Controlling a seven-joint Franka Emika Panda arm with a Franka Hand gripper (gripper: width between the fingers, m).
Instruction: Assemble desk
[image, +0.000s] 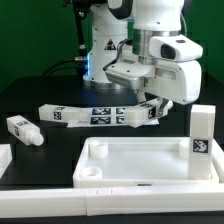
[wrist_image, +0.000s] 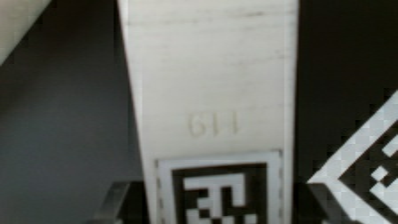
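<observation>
One leg (image: 203, 135) stands upright at a corner of the desk panel (image: 140, 165) on the table (image: 30, 100). The pincer (image: 150, 108) clasps a second leg (wrist_image: 205, 100); a loose leg (image: 22, 128) waits, so most fitting appears left.

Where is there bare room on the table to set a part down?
Free: black table between the loose leg, the marker board and the panel; also the panel's bare floor. Crowded: around the fingers and their held leg.
</observation>
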